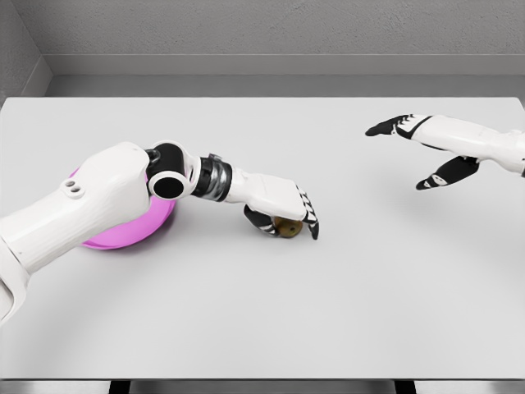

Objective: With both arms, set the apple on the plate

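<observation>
Head view, single frame. Item: table (271,320), pale grey-white surface, filling most of the picture, far edge meeting a grey wall, near edge along the bottom. Item: left arm, white, entering from the lower left, large upper segment crossing the left side of the table, black elbow joint and ribbed grey wrist leading rightward. Item: left hand (283,209), white back with black-and-white fingers, set palm-down near the table's middle, fingers curled down over and around the apple, thumb side dark beneath it; it looks closed on the fruit, though how firmly the fingers press cannot be told. Item: apple (288,227), small, brownish-gold, only its lower front showing under the left hand, resting at table level, just right of the plate and apart from it. Item: plate (135,234), magenta-pink, round, lying on the table at the left, largely covered by the left forearm and elbow, its lower right rim visible. Item: right arm, white, entering from the right edge at upper right. Item: right hand (410,148), black fingers extended and spread apart, one group pointing left, the other angled downward, holding nothing, raised over the table's far right area, well apart from apple and plate.
</observation>
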Robot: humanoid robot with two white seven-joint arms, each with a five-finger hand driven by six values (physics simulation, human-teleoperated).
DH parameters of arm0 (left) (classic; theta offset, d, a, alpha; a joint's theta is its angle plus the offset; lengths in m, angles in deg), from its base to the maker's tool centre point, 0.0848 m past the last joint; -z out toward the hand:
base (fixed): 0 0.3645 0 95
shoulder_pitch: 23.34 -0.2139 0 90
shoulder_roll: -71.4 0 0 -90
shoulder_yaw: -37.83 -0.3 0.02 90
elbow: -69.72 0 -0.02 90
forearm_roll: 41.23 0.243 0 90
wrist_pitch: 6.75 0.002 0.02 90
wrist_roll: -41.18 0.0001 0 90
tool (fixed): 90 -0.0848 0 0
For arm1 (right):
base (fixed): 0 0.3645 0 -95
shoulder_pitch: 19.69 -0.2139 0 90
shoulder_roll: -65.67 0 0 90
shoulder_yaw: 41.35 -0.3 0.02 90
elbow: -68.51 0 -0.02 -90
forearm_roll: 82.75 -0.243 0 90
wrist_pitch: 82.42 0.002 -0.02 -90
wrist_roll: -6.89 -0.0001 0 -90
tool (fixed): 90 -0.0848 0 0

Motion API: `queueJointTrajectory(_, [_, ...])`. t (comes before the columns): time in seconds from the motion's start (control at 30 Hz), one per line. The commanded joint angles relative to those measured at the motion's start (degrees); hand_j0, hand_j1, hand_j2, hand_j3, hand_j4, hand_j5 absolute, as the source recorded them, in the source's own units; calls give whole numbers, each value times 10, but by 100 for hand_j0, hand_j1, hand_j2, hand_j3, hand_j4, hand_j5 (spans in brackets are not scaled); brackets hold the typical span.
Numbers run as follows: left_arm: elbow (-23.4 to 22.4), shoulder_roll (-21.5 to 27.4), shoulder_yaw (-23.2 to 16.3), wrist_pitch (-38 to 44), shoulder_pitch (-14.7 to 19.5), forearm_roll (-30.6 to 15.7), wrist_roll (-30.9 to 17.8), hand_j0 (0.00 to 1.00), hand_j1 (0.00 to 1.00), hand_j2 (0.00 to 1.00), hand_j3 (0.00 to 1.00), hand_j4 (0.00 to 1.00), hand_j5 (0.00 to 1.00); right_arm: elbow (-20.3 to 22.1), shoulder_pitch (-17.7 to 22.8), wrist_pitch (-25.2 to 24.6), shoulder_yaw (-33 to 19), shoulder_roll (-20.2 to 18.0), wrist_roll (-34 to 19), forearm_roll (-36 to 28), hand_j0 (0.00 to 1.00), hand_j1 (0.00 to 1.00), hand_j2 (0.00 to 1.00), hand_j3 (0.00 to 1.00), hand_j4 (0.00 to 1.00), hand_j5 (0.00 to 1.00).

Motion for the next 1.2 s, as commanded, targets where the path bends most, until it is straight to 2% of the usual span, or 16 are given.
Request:
queueJointTrajectory(0.0, [0,0,-1,1,0,-3,0,68,68,68,68,68,68,0,0,-2,0,-3,0,-4,100,100,100,100,100,100])
queueJointTrajectory(0.17, [0,-2,-8,1,0,-3,0,63,63,63,63,63,63,0,1,-2,0,-3,0,-4,100,100,100,100,100,100])
queueJointTrajectory(0.3, [1,-1,-8,1,1,-3,-1,54,54,54,54,54,54,0,0,-2,0,-3,0,-4,100,100,100,100,100,100])
queueJointTrajectory(0.7, [5,18,-7,1,5,-6,-1,54,54,54,54,54,54,0,1,-2,0,-4,0,-4,100,100,100,100,100,100])
queueJointTrajectory(0.83, [7,68,-1,1,17,-28,-1,52,52,52,52,52,52,0,0,-2,0,-13,0,-5,100,100,100,100,100,100])
queueJointTrajectory(1.07, [6,186,58,1,18,-56,-1,48,48,48,48,48,48,0,0,-2,-1,-14,0,-5,100,100,100,100,100,100])
queueJointTrajectory(1.17, [3,233,65,1,18,-66,-1,48,48,48,48,48,48,0,1,-2,-1,-14,0,-5,100,100,100,100,100,100])
